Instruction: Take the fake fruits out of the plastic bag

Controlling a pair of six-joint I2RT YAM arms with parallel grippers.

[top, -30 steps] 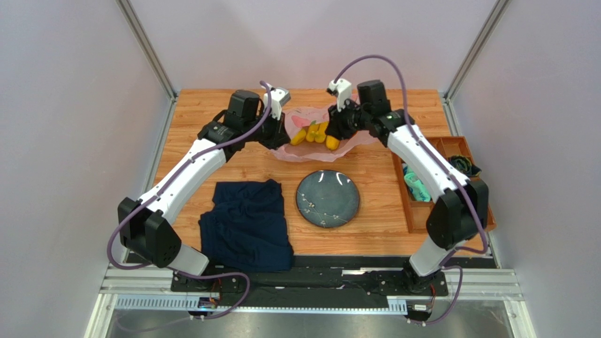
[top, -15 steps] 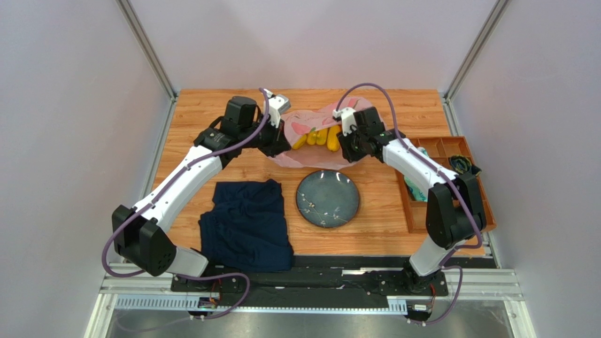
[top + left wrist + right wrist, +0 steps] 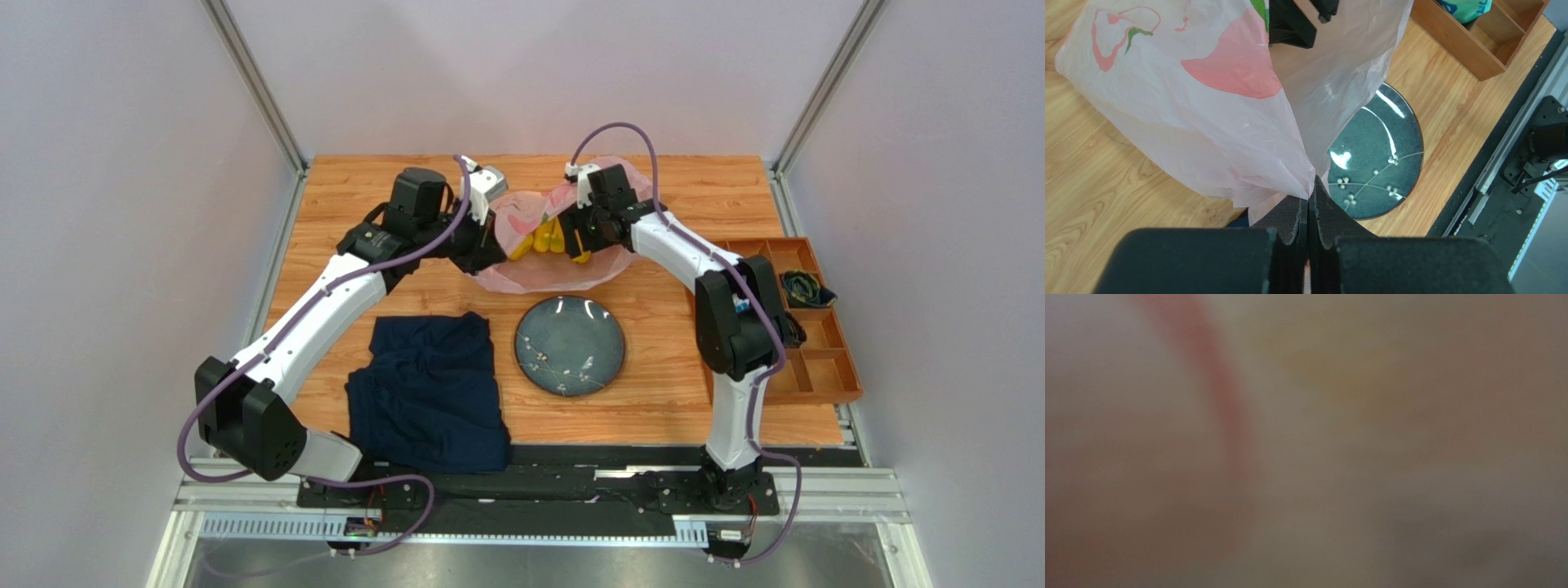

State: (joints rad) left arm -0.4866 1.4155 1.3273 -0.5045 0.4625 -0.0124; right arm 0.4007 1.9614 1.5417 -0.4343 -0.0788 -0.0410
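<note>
While my left hand (image 3: 1310, 197) pinches a fold of the pink plastic bag (image 3: 1229, 116) tight between its pads, my right hand (image 3: 577, 227) reaches into the bag's mouth over the yellow fruits (image 3: 543, 237), far-centre on the table (image 3: 368, 184); it is part open.

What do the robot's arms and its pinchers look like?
Each has smooth white tube links and chunky black joints, the left arm and the right arm alike. A purple cable loops along each. The left gripper has two flat black fingers with a rough, foam-like face.
</note>
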